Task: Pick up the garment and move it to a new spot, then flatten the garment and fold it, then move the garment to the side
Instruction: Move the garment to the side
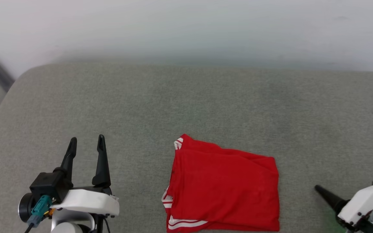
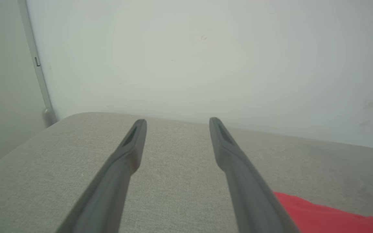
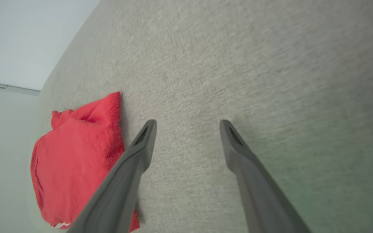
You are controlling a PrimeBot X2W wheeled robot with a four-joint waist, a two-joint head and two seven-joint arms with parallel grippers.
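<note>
While left fingers (image 1: 101, 161) and right fingers (image 1: 327, 195) gape empty, the folded garment (image 1: 223, 187) lies between them on grey cushion (image 1: 186, 106).

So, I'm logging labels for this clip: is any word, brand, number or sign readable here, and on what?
None can be read.
The garment shows plain red cloth with white stripes at its edges, and no legible print.
The grey cushion and the wall bear no writing.
</note>
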